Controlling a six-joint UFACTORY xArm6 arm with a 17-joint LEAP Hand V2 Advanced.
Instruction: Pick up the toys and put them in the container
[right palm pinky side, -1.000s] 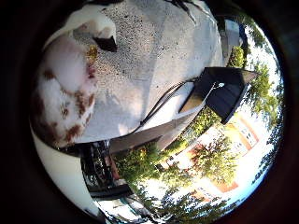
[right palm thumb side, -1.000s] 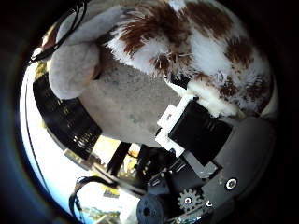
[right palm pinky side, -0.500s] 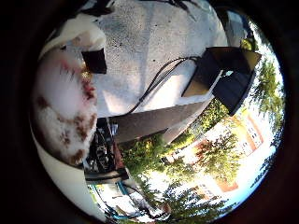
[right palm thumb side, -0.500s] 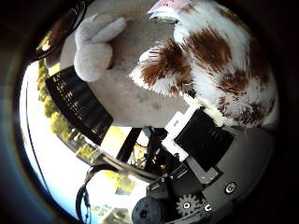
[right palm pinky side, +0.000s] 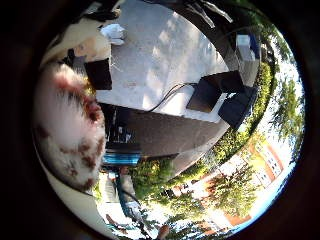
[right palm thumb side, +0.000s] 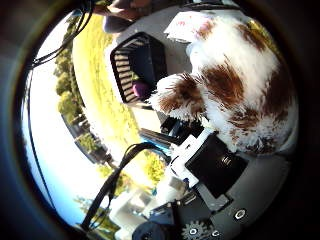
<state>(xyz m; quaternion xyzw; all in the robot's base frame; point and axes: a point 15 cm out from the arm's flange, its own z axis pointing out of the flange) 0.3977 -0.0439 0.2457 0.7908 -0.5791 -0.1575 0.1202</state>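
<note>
Fluffy white-and-brown plush toy (right palm thumb side: 235, 95), black slatted plastic container (right palm thumb side: 137, 70), and rough matt grey table (right palm pinky side: 165, 60)

A pale grey tabletop (right palm pinky side: 165, 60) fills the upper part of the little finger side view, with one open black box standing near its far edge. Beyond that edge stand green trees (right palm pinky side: 235, 195) and an orange-walled building (right palm pinky side: 265, 160) under a bright sky. In the thumb side view, a sunlit lawn (right palm thumb side: 100, 95) runs past more trees (right palm thumb side: 67, 85).
</note>
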